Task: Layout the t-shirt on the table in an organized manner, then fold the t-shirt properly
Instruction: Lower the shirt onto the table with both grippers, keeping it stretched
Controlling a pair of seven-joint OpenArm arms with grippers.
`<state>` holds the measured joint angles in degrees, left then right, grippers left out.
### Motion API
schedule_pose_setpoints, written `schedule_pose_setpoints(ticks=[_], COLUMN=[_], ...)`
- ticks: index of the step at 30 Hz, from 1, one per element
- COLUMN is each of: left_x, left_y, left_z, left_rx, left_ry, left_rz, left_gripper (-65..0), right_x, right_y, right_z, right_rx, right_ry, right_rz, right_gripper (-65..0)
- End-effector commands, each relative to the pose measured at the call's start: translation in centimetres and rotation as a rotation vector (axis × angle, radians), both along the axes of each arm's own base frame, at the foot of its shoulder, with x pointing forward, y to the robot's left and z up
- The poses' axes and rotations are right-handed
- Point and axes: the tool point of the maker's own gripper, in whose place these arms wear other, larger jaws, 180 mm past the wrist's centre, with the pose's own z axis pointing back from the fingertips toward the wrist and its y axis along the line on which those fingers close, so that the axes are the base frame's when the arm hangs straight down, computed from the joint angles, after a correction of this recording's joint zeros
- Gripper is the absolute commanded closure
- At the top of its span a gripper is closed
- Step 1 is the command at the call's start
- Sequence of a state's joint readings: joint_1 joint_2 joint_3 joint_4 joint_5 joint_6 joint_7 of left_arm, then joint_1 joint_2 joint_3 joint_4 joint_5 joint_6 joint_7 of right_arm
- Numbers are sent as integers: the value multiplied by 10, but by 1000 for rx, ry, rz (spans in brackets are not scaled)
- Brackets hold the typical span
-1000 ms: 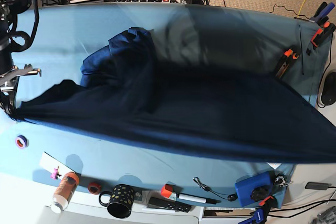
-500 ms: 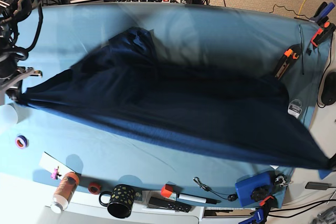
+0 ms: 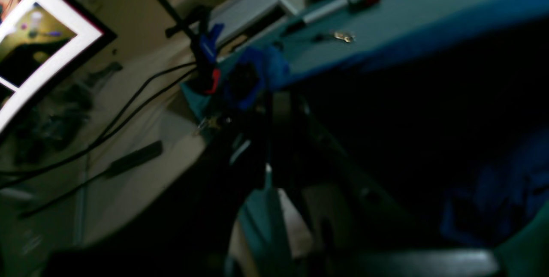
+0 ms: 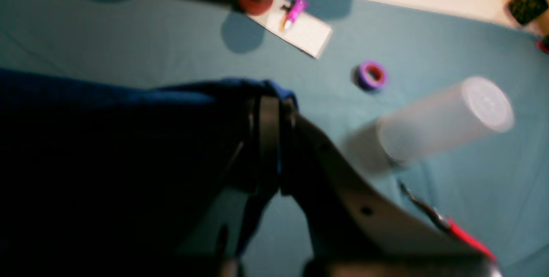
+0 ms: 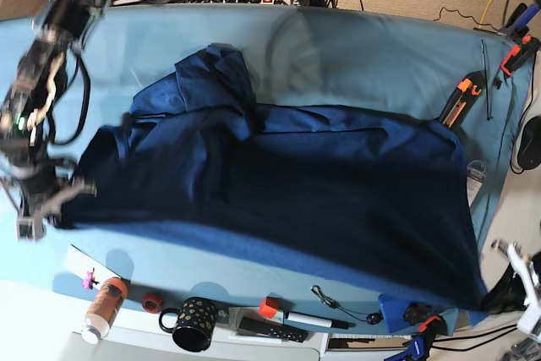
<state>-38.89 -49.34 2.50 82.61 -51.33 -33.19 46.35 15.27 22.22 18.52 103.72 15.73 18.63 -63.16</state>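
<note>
The dark navy t-shirt is held stretched wide over the teal table, with a bunched fold at its far left part. My right gripper, at the left of the base view, is shut on the shirt's left corner; the right wrist view shows its fingers pinching the blue hem. My left gripper, at the near right table corner, holds the shirt's right corner. In the left wrist view this gripper is dark and blurred against the shirt.
Along the front edge stand an orange bottle, a black dotted mug, a marker and a blue box. A purple tape ring and a translucent cup lie near my right gripper. Orange clamps sit at the far right.
Both grippers have moved toward the table's front edge with the shirt corners. The shirt has come down but its front edge is still held up in the air.
</note>
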Motion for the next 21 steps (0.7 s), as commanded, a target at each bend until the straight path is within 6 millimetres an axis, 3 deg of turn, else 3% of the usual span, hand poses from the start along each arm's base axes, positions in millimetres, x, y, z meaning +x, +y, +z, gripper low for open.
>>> schedule_pose_setpoints(ticks=[1, 6, 10, 14, 17, 21], left_x=[9, 38, 45, 42, 42, 43], left_y=[6, 13, 18, 20, 21, 19], left_z=[35, 81, 134, 176, 175, 140], left_rx=[-32, -132, -165, -170, -158, -160], left_ry=[-90, -176, -272, -352, -337, -241], left_rz=[16, 55, 63, 62, 67, 65], left_gripper=[0, 0, 0, 0, 0, 0], right_x=[13, 54, 75, 82, 83, 81], right_y=[-10, -27, -32, -31, -25, -11], right_z=[27, 61, 113, 165, 170, 136], right_rx=[-10, 79, 114, 122, 155, 186], right_ry=[-78, -171, -288, -404, -406, -306], right_rz=[-16, -47, -46, -34, -8, 55], right_gripper=[0, 0, 0, 0, 0, 0])
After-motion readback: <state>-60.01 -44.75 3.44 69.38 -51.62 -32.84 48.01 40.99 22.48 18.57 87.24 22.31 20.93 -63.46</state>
